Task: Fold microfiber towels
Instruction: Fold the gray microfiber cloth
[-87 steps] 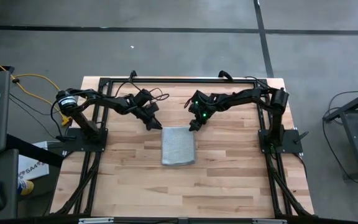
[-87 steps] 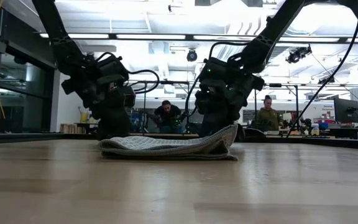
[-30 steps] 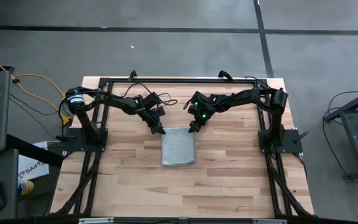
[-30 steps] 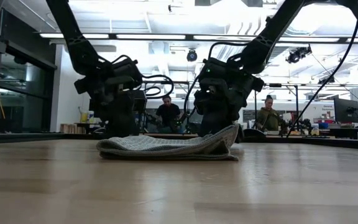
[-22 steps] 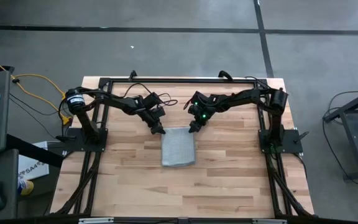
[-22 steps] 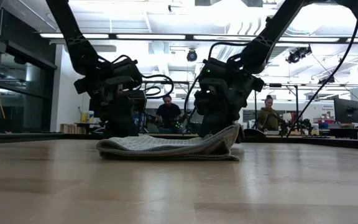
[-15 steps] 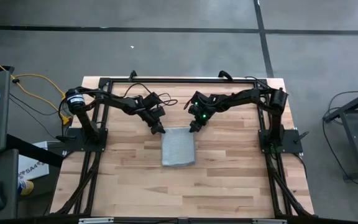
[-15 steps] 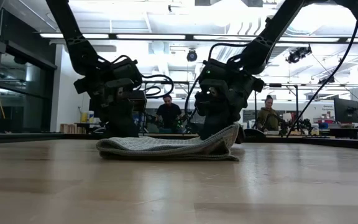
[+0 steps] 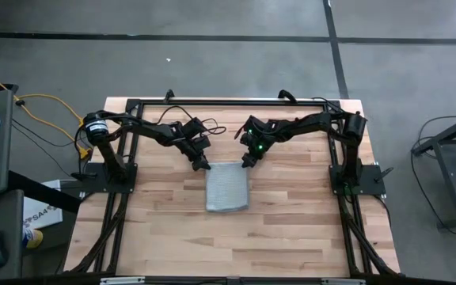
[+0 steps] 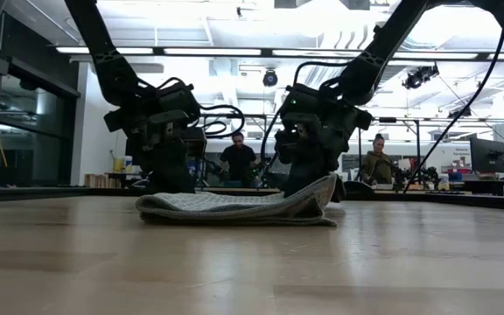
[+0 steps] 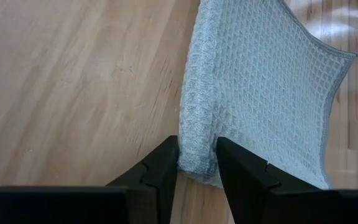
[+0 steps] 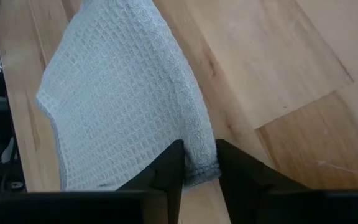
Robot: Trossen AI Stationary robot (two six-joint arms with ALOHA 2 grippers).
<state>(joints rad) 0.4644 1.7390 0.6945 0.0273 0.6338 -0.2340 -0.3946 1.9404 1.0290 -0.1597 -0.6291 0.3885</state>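
The towel lies part-folded near the middle of the bench, slightly toward its far edge. The left gripper pinches one far corner and the right gripper the other, each with fingers pressed onto the folded edge, likely so both corners rise together for the next fold. No container is on the bench.

The pale grey-blue, waffle-textured microfiber towel is laid folded into a rectangle mid-worktop, its far corners slightly raised.
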